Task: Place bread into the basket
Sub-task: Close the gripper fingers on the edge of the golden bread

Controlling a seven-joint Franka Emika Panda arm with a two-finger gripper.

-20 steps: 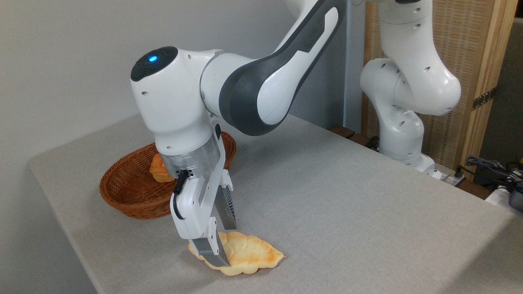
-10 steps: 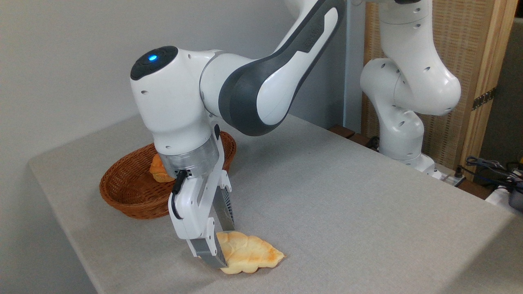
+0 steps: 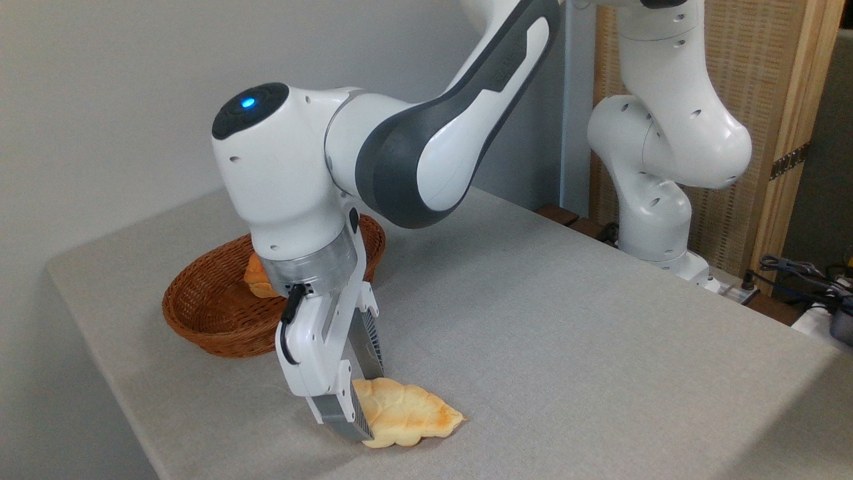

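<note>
Bread (image 3: 410, 417) lies on the grey counter (image 3: 566, 333), its left end between the open pincer (image 3: 356, 405) fingers. Behind and to the left sits the wicker basket (image 3: 206, 320), holding a small bun (image 3: 256, 280).

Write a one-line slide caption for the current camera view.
Open gripper at the bread's left end on the table, beside the basket.

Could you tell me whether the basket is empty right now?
No, a small orange-brown bun lies inside the basket, partly hidden behind the arm.
</note>
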